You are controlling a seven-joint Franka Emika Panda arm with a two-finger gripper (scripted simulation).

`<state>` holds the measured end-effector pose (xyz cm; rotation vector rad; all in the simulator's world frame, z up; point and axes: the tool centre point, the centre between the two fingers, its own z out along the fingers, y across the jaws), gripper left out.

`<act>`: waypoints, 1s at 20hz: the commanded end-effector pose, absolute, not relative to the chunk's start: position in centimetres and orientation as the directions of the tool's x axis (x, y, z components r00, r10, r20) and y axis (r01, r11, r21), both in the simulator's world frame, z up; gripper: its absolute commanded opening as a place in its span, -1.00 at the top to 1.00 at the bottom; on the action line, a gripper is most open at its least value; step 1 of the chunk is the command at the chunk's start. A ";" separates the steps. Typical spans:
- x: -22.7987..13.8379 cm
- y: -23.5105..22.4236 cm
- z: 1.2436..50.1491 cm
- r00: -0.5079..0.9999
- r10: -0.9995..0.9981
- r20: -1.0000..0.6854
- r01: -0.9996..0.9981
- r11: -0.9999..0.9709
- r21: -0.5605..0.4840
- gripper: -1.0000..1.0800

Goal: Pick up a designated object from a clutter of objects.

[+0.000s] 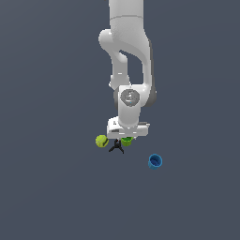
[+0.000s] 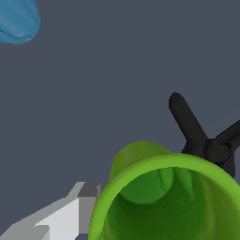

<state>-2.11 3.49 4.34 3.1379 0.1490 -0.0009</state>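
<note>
The green cup [image 1: 126, 141] stands among the clutter, directly under my gripper [image 1: 126, 137], whose hand hides most of it. In the wrist view the green cup [image 2: 164, 201] fills the lower part, its mouth facing the camera. One grey finger [image 2: 77, 211] rests against the outside of its rim. The other finger is out of frame, so my gripper [image 2: 164, 225] straddles the cup, but whether it grips is unclear. The yellow-green ball [image 1: 101, 140] lies to the exterior view's left of the cup. The black clamp [image 1: 116, 146] sits just in front.
The blue cup [image 1: 155, 161] lies apart, toward the exterior view's right and nearer the camera; the blue cup [image 2: 16, 21] also shows in the wrist view. The black clamp [image 2: 201, 136] sits right behind the green cup's rim there. A dark grey floor [image 1: 47, 187] surrounds everything.
</note>
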 end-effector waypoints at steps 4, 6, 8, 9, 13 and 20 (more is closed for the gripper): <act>-2.1 3.5 4.2 0.995 0.095 0.000 0.095 -0.995 0.000 1.00; -2.1 3.5 4.2 0.995 0.095 0.000 0.095 -0.995 0.000 1.00; -2.1 3.5 4.2 0.995 0.095 0.000 0.095 -0.995 0.000 1.00; -2.1 3.5 4.2 0.995 0.095 0.000 0.095 -0.995 0.000 1.00; -2.0 3.6 4.6 0.996 0.095 0.001 0.095 -0.996 0.000 1.00; -1.2 4.5 6.8 0.996 0.095 0.001 0.095 -0.996 0.000 1.00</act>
